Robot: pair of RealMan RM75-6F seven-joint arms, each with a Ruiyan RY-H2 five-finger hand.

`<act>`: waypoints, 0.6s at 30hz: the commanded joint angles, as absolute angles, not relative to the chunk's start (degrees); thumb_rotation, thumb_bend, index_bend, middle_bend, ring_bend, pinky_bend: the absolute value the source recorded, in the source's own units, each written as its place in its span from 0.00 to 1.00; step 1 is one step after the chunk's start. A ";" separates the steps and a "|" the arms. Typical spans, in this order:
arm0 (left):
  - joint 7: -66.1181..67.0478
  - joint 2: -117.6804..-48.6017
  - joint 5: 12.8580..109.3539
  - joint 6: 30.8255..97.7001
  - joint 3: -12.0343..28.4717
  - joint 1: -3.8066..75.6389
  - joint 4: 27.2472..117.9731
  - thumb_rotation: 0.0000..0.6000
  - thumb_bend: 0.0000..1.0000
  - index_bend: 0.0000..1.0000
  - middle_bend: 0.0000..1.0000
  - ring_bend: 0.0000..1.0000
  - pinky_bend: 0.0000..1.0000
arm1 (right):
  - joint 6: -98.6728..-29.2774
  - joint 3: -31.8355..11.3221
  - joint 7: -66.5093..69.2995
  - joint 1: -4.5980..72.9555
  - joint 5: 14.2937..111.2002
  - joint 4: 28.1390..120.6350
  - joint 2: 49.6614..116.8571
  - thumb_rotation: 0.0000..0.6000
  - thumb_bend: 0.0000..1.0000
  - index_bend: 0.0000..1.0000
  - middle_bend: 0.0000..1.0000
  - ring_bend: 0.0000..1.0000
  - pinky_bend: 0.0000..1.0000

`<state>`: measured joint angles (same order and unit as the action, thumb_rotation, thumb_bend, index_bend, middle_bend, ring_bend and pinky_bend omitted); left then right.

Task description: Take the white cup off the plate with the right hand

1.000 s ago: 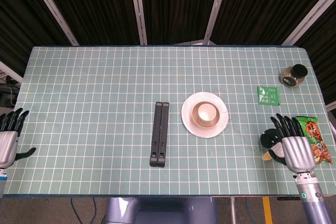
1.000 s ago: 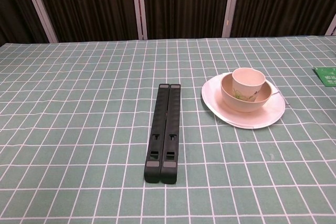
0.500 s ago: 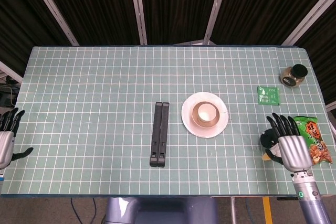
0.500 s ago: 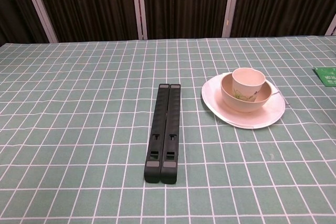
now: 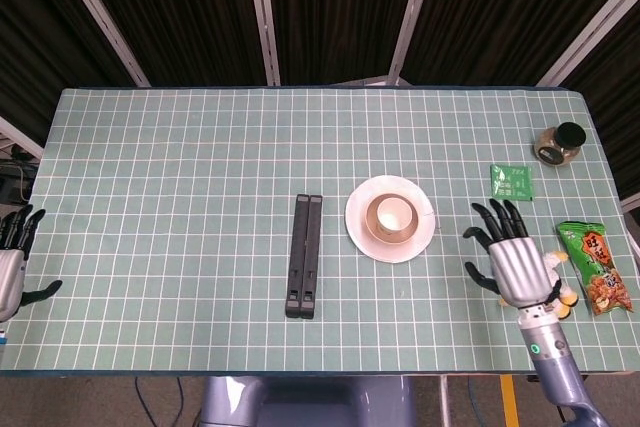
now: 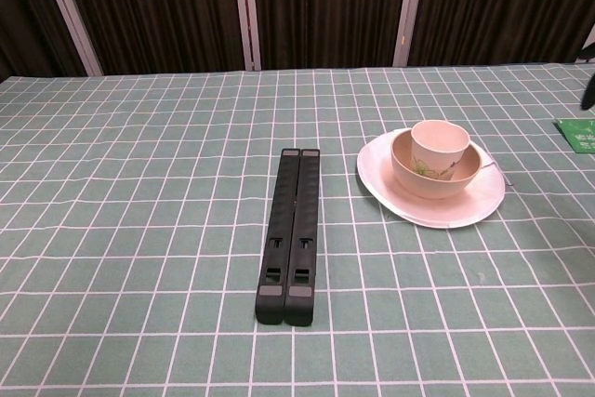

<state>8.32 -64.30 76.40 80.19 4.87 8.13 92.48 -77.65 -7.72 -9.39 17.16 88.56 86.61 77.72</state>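
The white cup [image 5: 397, 214] [image 6: 440, 143] stands upright inside a pinkish bowl [image 6: 416, 177] on the white plate [image 5: 358, 228] [image 6: 460, 210], right of the table's middle. My right hand [image 5: 515, 265] hovers to the right of the plate, a short gap from its rim, with fingers spread and nothing in it. A dark fingertip of it shows at the right edge of the chest view [image 6: 588, 90]. My left hand [image 5: 12, 265] is at the far left edge of the table, fingers apart and holding nothing.
A long black bar [image 5: 304, 255] [image 6: 291, 232] lies left of the plate. At the right are a green packet [image 5: 511, 181], a dark-lidded jar [image 5: 559, 142], a snack bag [image 5: 597, 265] and a small toy [image 5: 560, 290] partly behind my right hand.
My right hand has moved left and a little forward toward the plate, still partly covering the small toy. The left hand has slid slightly further off the left edge. Cup and plate are unmoved.
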 commanded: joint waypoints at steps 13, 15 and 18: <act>6.86 -63.79 76.56 79.73 4.91 8.15 92.32 1.00 0.02 0.00 0.00 0.00 0.00 | -67.73 -12.58 -17.84 26.08 78.72 84.20 89.00 1.00 0.20 0.44 0.13 0.00 0.00; 6.71 -63.77 76.47 79.52 4.93 8.21 92.23 1.00 0.02 0.00 0.00 0.00 0.00 | -66.76 -13.05 -18.30 26.91 77.25 83.16 90.06 1.00 0.20 0.45 0.13 0.00 0.00; 6.60 -63.74 76.50 79.42 4.90 8.23 92.26 1.00 0.02 0.00 0.00 0.00 0.00 | -66.28 -13.30 -18.27 27.63 76.14 81.83 91.27 1.00 0.21 0.45 0.14 0.00 0.00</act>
